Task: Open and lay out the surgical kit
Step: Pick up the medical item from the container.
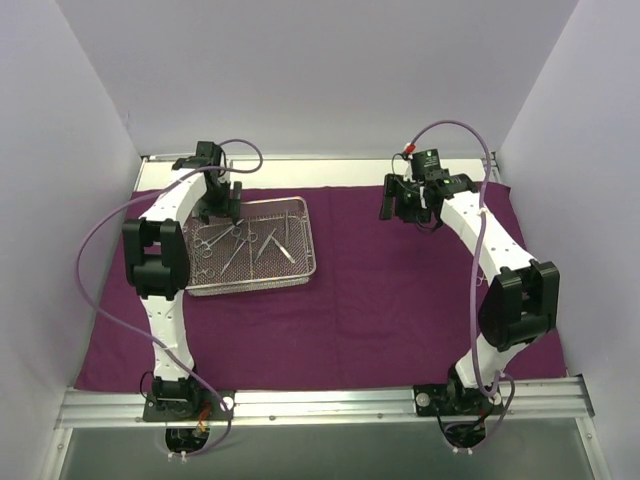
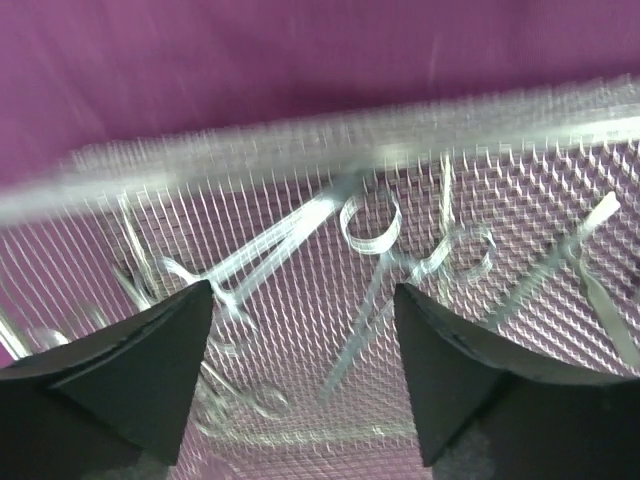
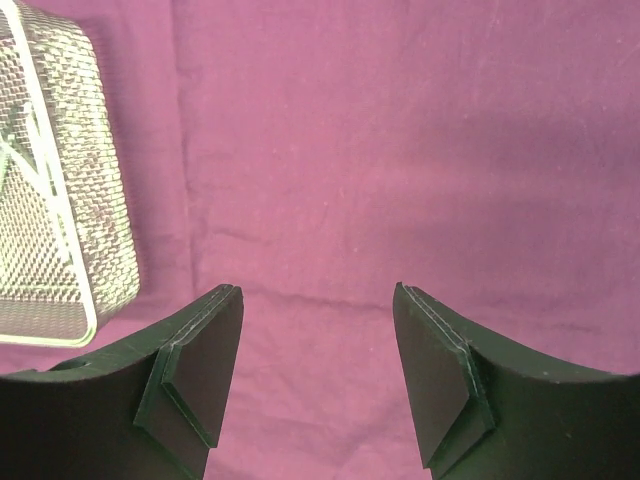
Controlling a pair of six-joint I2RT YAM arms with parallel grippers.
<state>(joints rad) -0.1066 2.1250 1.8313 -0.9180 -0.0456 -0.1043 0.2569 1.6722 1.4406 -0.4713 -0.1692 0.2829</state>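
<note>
The surgical kit lies opened out: a dark purple cloth is spread flat over the table, and a silver wire-mesh tray stands on its left part. Inside the tray lie scissor-handled forceps and tweezers. My left gripper hangs open over the tray's far left part, its fingers above the instruments and holding nothing. My right gripper hovers open over bare cloth at the far right, empty. The tray's mesh wall shows at the left of the right wrist view.
White walls close in the table on the left, back and right. A metal rail runs along the near edge, carrying both arm bases. Purple cables loop from each arm.
</note>
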